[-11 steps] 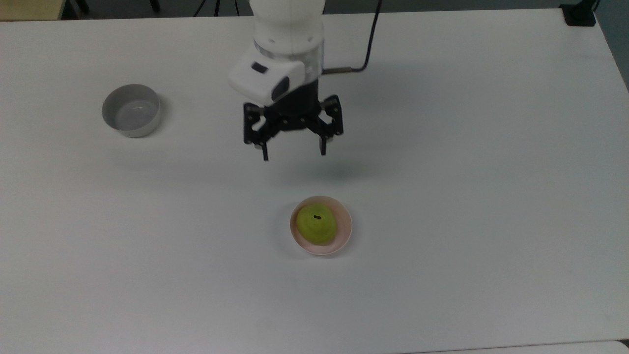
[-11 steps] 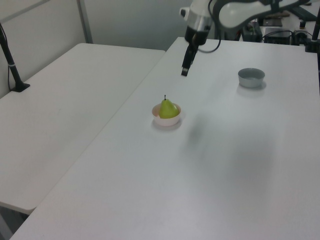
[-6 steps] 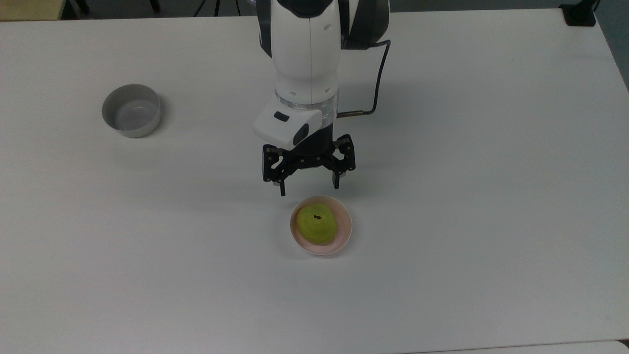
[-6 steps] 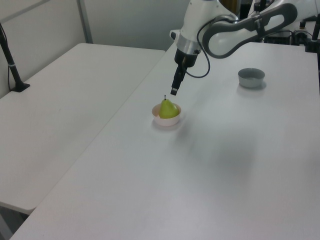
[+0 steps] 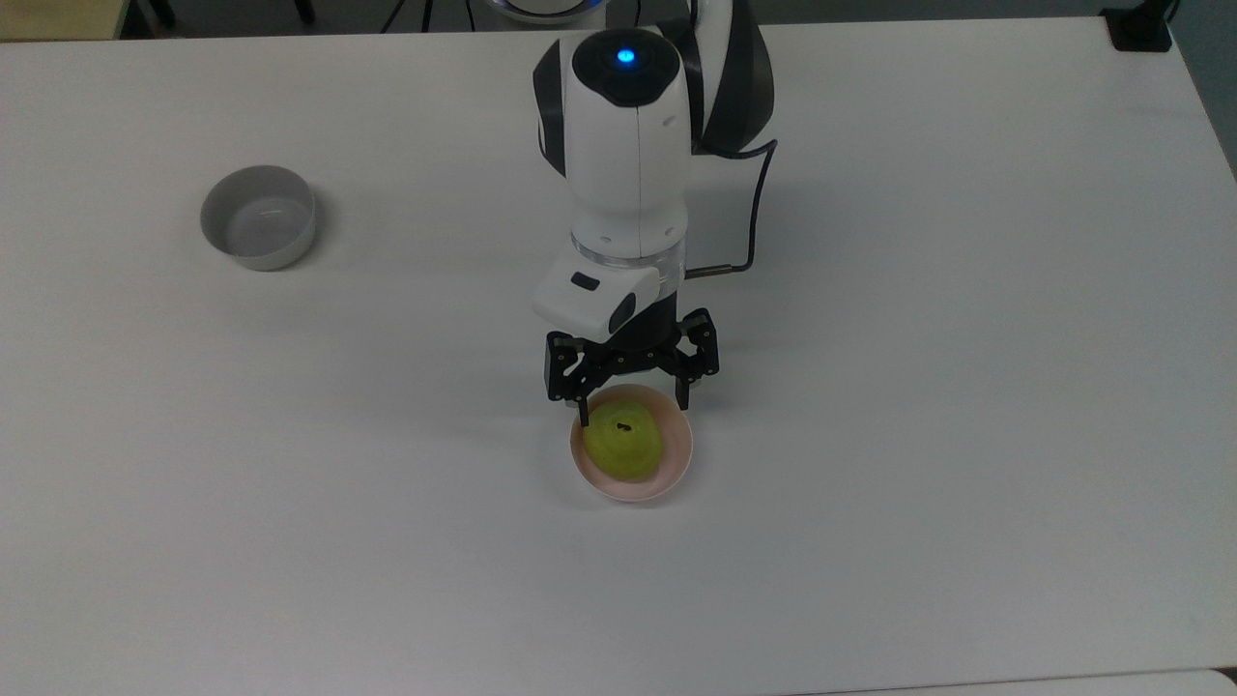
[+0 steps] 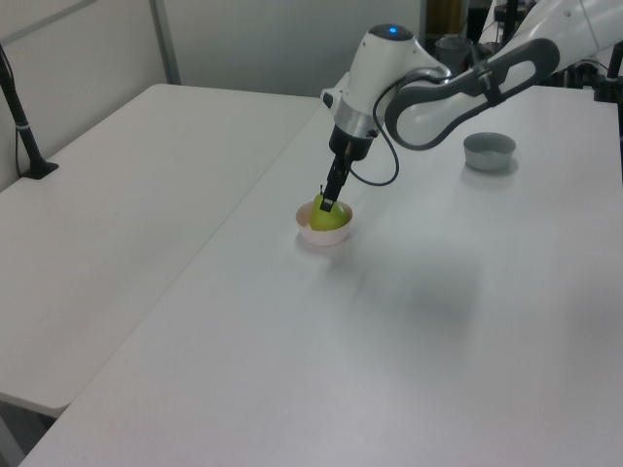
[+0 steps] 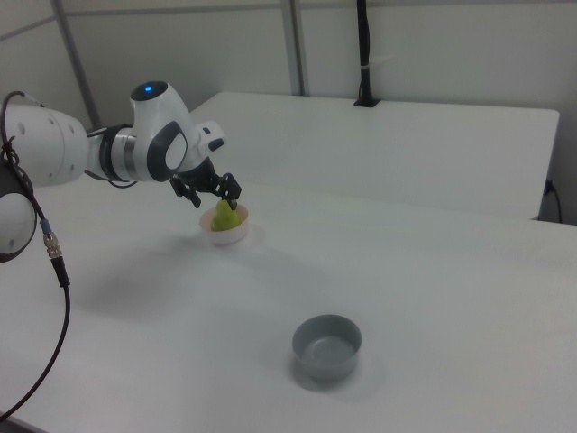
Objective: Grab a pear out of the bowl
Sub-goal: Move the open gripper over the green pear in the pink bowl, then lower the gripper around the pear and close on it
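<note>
Now my gripper [image 5: 633,411] sits at the bowl [image 5: 678,454], where half a second ago it hung short of the rim and a second ago well back over bare table [image 5: 966,387]. Jaws wide, nothing held. In the top view one fingertip [image 5: 583,418] overlaps the pear [image 5: 625,447] at its left edge; the other is over the far rim. Pear unmoved, in the pink bowl. It stands upright, long axis vertical, stem [image 5: 622,426] up; the left view confirms it. In that left view the near finger covers part of the pear [image 6: 329,218], and I cannot tell whether finger and fruit touch. Grey bowl [image 5: 257,228] stands well apart toward the top view's left, unchanged.
</note>
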You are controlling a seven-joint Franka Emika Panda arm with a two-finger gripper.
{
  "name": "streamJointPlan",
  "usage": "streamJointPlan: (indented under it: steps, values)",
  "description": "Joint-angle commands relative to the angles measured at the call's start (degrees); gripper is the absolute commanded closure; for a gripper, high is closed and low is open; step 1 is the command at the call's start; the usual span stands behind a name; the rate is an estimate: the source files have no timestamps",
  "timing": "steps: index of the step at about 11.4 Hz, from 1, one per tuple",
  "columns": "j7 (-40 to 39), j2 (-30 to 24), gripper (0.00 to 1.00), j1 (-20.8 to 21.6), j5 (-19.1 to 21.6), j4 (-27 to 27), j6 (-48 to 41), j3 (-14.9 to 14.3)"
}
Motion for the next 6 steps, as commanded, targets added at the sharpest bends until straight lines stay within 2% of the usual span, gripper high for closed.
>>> streamJointPlan:
  steps: [1, 6]
  values:
    - [-0.25, 1.27, 0.0, 0.84, -0.98, -0.35, 1.51, -0.51]
    - [0.89, 3.03, 0.0, 0.84, -2.38, -0.35, 6.87, -0.59]
